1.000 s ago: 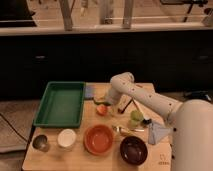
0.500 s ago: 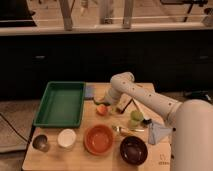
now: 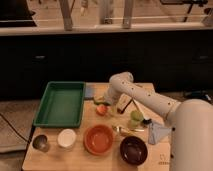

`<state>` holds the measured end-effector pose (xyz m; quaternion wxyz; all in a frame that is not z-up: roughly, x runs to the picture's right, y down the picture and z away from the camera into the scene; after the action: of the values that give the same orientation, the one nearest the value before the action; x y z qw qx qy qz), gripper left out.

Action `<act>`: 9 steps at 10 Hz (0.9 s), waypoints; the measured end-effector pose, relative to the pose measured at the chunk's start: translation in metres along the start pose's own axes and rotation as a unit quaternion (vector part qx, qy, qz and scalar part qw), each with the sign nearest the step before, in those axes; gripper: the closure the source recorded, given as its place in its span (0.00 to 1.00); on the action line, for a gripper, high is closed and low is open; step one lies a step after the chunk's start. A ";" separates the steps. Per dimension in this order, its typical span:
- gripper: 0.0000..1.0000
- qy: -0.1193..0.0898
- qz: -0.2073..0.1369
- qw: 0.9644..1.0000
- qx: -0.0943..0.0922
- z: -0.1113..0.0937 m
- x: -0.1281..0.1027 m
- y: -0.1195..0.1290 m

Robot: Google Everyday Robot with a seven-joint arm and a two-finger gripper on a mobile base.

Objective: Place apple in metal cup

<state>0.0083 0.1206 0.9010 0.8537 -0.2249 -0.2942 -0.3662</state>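
one gripper (image 3: 103, 101) hangs just over the apple (image 3: 102, 109).

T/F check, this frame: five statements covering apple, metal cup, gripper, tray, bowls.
1. The apple is in the metal cup. False: it lies on the table, far from the cup.
2. The gripper is right by the apple, mid-table. True.
3. The white cup stands inside the green tray. False: it stands on the table, nearer the camera than the tray.
4. The metal cup stands beside the white cup. True.
5. The orange bowl sits between the white cup and the dark bowl. True.
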 end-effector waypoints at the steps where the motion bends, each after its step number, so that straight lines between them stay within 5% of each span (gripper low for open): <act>1: 0.20 -0.003 -0.006 1.000 -0.003 0.001 -0.002 -0.001; 5: 0.26 -0.015 -0.025 1.000 -0.011 0.006 -0.009 -0.005; 9: 0.67 -0.018 -0.034 0.999 -0.010 0.004 -0.009 -0.001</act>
<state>0.0008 0.1268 0.8980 0.8332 -0.2300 -0.3131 -0.3935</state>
